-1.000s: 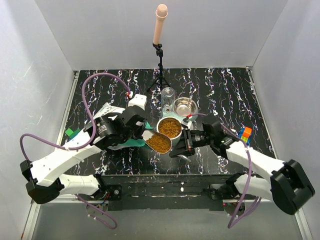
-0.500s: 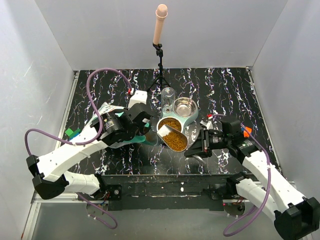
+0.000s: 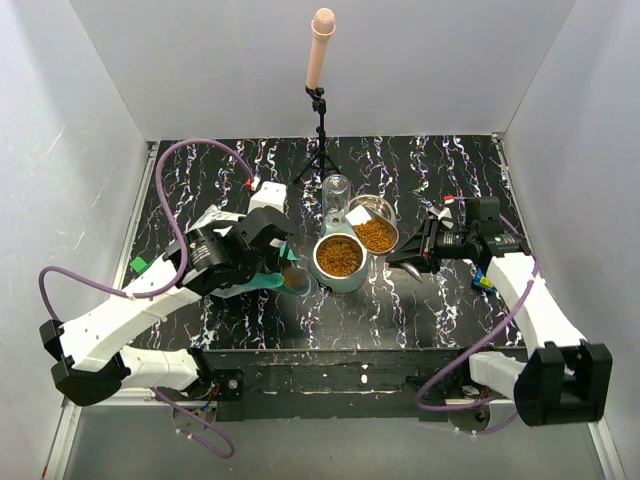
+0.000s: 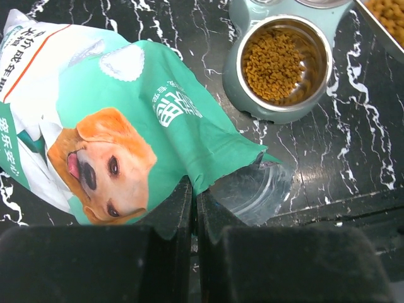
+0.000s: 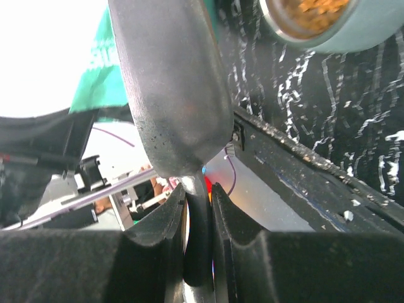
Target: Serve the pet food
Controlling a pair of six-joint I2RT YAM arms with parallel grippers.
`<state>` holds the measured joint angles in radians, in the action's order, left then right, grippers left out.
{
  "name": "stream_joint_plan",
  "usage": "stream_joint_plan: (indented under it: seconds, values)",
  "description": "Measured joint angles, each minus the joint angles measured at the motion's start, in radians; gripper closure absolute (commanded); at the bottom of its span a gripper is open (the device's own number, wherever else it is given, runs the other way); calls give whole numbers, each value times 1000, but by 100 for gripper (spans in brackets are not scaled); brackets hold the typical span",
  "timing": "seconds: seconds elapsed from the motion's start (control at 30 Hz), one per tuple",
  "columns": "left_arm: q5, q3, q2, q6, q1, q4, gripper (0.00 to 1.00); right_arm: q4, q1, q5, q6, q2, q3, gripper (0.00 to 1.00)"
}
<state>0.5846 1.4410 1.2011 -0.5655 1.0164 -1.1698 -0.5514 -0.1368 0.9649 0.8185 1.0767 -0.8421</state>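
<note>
The teal pet food bag (image 4: pixel 126 120), printed with a dog, is held tilted under my left arm. My left gripper (image 4: pixel 194 189) is shut on the lip of its mouth (image 3: pixel 285 272). Brown pet food fills the left bowl (image 3: pixel 339 256) of the teal double feeder (image 4: pixel 252 104). My right gripper (image 3: pixel 408 255) is shut on the handle of a metal scoop (image 3: pixel 375 235). The scoop is full of pet food and hangs over the feeder's right bowl (image 3: pixel 366 204). In the right wrist view the scoop's grey handle end rises up the middle of the frame above the gripper (image 5: pixel 199 208).
A black tripod (image 3: pixel 320 150) with a pale rod stands behind the feeder. A clear glass (image 3: pixel 337 188) stands at the feeder's back. A colourful cube (image 3: pixel 485 282) sits partly hidden under my right arm. White walls enclose the marbled black table (image 3: pixel 450 180).
My right gripper carried the full scoop from beside the bag's mouth, past the left bowl, to over the right bowl. The left arm shifted only slightly and kept its hold.
</note>
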Motion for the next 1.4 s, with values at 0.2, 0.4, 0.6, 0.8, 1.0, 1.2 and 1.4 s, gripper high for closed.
stream_joint_plan:
  seconds: [0.2,0.4,0.6,0.8,1.0,1.2,1.4]
  values:
    - [-97,0,-11,28,0,-4,100,-47,76,-29,-95,192,-40,99]
    - [-142,0,-9,35,0,-3,100,-129,110,-81,-188,345,-146,99]
    - [-157,4,-3,38,0,-3,100,-233,124,-154,-251,491,-283,99]
    - [-161,8,-3,27,0,1,100,-364,124,-247,-297,624,-402,99]
    - [-164,8,-3,23,0,14,100,-491,124,-303,-307,687,-527,99]
    - [-179,9,-3,21,0,26,100,-607,110,-375,-314,718,-629,99]
    - [-181,9,-6,32,0,37,100,-707,61,-474,-324,769,-757,99]
